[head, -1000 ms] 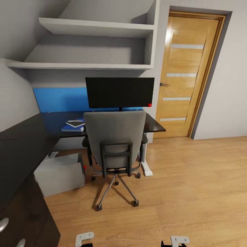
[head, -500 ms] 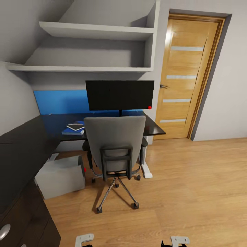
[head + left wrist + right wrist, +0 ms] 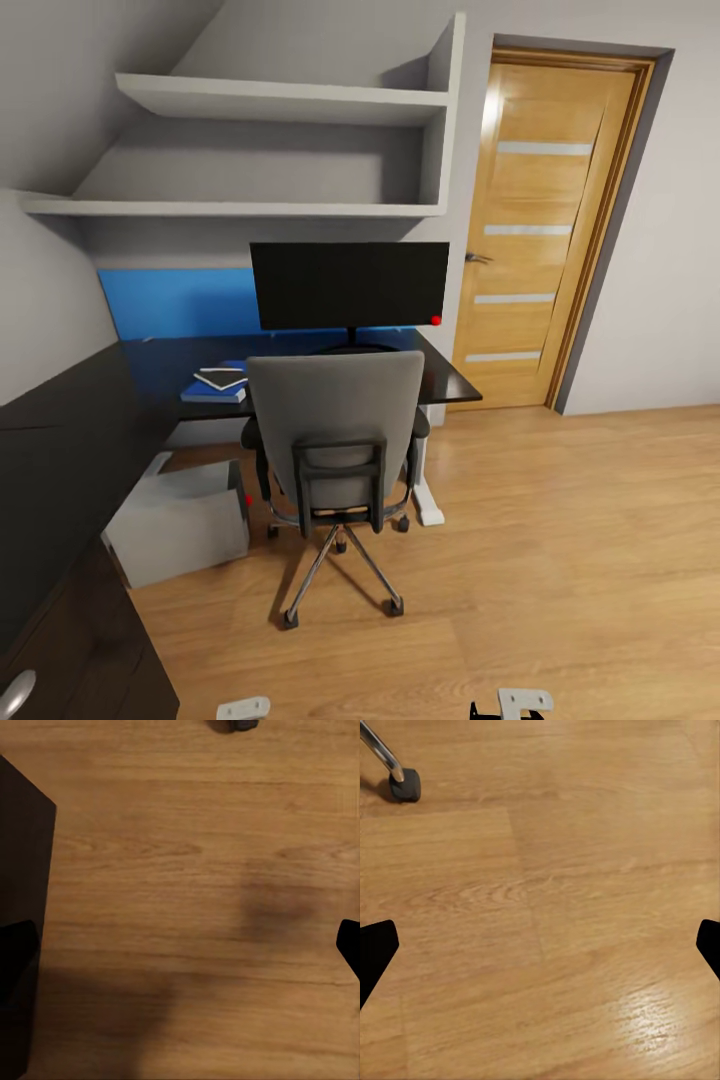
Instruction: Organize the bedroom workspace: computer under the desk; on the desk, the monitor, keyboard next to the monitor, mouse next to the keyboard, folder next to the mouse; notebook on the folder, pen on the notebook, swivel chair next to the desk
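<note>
Monitor [image 3: 349, 285] is standing on the desk [image 3: 70, 430], the swivel chair [image 3: 337, 440] sitting tucked in before it and the computer [image 3: 180, 510] resting on the floor beneath. Notebook [image 3: 222, 378] is lying on the folder [image 3: 210, 392] on the desktop — left of the chair. Both grippers — left [image 3: 180, 952] and right [image 3: 540, 952] — are hanging wide apart above bare floor [image 3: 585, 907], gripping nothing.

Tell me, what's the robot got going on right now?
Both end effectors open over bare floor, holding nothing. Notebook stacked on folder on desk. Swivel chair pulled in at desk, hiding part of desktop.
</note>
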Robot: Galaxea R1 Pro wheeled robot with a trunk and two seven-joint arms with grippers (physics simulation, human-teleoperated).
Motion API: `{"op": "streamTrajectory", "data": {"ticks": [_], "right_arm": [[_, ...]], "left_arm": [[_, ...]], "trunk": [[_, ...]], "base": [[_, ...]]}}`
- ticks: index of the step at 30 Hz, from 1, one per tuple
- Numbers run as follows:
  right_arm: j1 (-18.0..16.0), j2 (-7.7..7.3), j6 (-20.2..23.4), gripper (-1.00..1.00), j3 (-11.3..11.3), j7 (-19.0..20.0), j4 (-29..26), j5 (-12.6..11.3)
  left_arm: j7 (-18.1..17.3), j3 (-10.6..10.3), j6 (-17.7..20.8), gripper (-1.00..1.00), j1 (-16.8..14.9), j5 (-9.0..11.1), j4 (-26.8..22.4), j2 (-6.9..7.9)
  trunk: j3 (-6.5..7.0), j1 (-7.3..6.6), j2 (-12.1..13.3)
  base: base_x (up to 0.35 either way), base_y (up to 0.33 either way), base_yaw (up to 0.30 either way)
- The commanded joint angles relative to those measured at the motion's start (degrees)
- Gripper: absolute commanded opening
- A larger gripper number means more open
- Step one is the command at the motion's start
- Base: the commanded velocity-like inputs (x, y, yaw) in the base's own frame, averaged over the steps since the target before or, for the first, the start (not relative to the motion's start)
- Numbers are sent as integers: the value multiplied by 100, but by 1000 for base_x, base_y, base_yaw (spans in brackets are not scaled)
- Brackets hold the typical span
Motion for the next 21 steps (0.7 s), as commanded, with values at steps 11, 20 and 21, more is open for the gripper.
{"op": "streamTrajectory", "data": {"ticks": [11,20,21], "right_arm": [[-5,4,-22,100,46,-12,14,-41],[-5,4,-22,100,46,-12,14,-40],[-5,4,-22,100,48,-12,14,-40]], "left_arm": [[33,-51,-24,100,-3,48,4,-7],[61,-65,9,100,-3,32,4,-2],[60,-65,11,100,-3,32,3,0]], "trunk": [[192,-243,440],[354,-441,801],[372,-463,841]], "base": [[0,0,0],[0,0,0],[0,0,0]]}}
